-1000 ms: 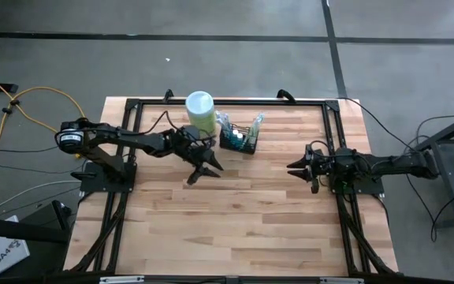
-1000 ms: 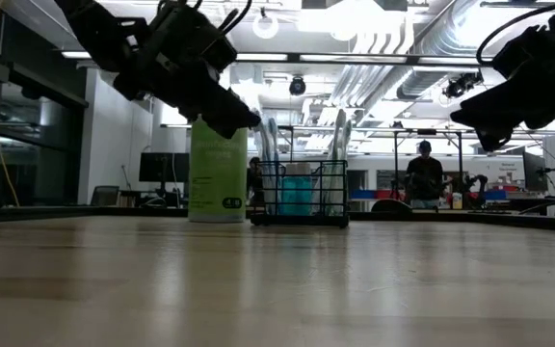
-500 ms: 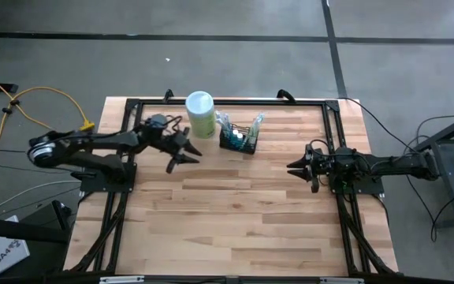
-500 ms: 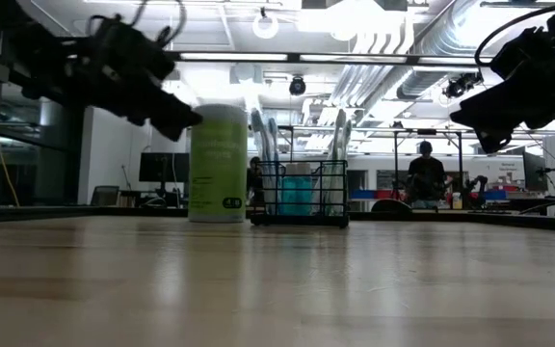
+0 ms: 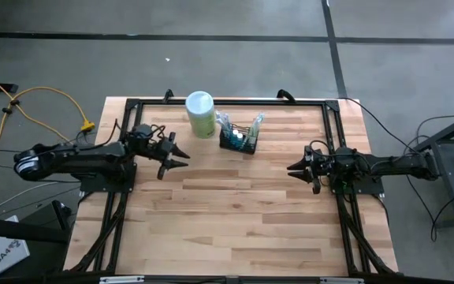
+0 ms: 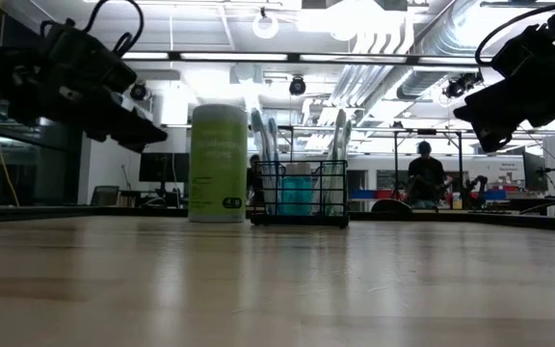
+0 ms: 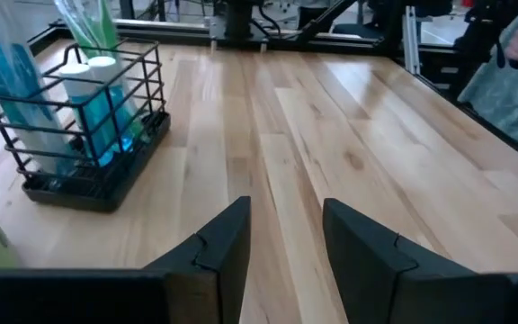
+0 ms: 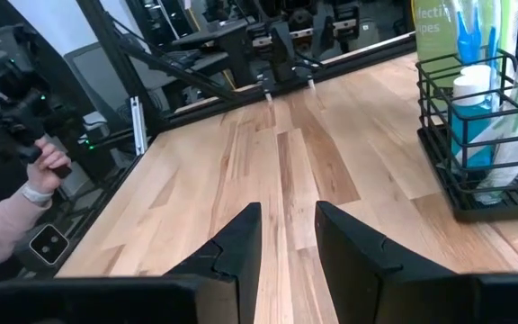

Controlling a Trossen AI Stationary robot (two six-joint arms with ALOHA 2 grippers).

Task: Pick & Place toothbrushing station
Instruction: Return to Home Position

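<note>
Two jaws part open, empty | left jaws near surface [image 5: 235,225] left edge | right jaws near right edge | basket [image 5: 239,140] by back edge

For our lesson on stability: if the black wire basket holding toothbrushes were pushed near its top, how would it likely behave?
The wire basket looks stiff and light, so it would probably slide on the smooth wooden table. The toothbrushes stand well above its rim, so a high push might tip it.

Overhead, table-level, wrist views share the basket [image 5: 235,147].
</note>
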